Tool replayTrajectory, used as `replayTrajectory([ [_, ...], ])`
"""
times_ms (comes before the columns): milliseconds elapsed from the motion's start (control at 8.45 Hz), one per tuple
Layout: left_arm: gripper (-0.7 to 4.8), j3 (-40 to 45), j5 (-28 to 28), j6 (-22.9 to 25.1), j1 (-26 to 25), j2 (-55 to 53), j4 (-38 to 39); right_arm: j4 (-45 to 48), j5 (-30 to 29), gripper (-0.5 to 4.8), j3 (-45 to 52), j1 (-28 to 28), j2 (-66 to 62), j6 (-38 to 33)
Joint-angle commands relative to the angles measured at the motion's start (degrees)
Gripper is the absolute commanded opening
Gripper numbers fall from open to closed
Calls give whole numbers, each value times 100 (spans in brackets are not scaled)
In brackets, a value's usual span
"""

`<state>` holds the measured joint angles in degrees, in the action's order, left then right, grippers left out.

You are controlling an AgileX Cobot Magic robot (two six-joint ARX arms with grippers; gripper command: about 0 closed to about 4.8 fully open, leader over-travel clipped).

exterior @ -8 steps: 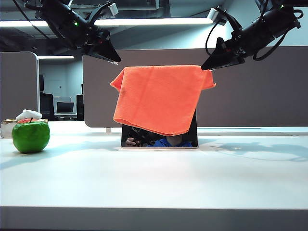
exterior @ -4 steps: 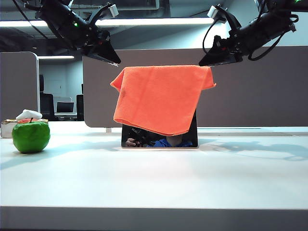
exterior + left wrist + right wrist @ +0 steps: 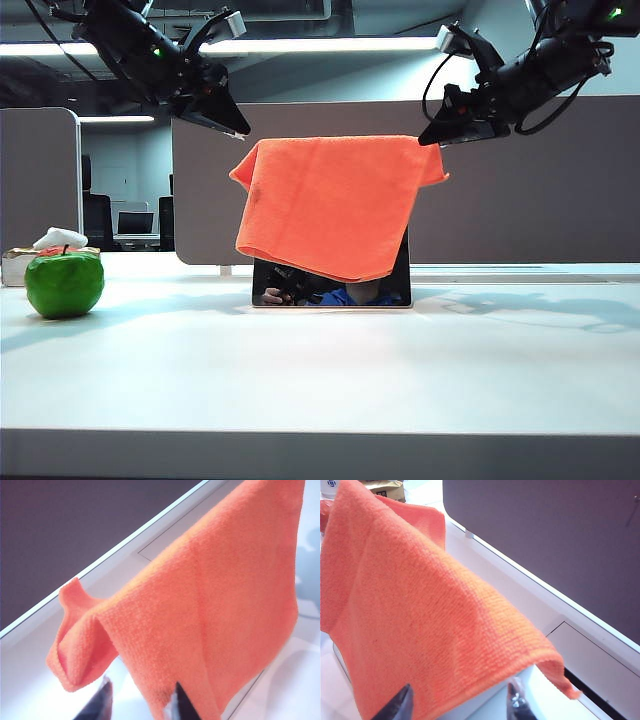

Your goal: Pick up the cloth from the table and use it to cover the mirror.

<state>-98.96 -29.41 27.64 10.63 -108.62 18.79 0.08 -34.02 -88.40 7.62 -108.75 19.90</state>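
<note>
Moved slightly toward the cloth's point(image 3: 335, 205) corner since earlier, the right gripper point(image 3: 437, 137) hangs released. Across the cloth, the left gripper point(image 3: 238, 130) hovers released above the other corner; the cloth drapes the mirror point(image 3: 385, 292) on the desk point(image 3: 320, 370).

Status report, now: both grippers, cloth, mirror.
Left gripper open, right gripper open, both above cloth corners. Cloth draped over mirror; bottom strip uncovered. Nothing in the way.
</note>
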Motion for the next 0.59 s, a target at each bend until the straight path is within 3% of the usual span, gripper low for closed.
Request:
replayTrajectory([
  [118, 156, -20, -151, 39, -2, 22, 0, 212, -118, 238, -28, 0, -240, -234],
  [591, 156, -20, -153, 37, -2, 22, 44, 297, -343, 219, -28, 4, -343, -234],
])
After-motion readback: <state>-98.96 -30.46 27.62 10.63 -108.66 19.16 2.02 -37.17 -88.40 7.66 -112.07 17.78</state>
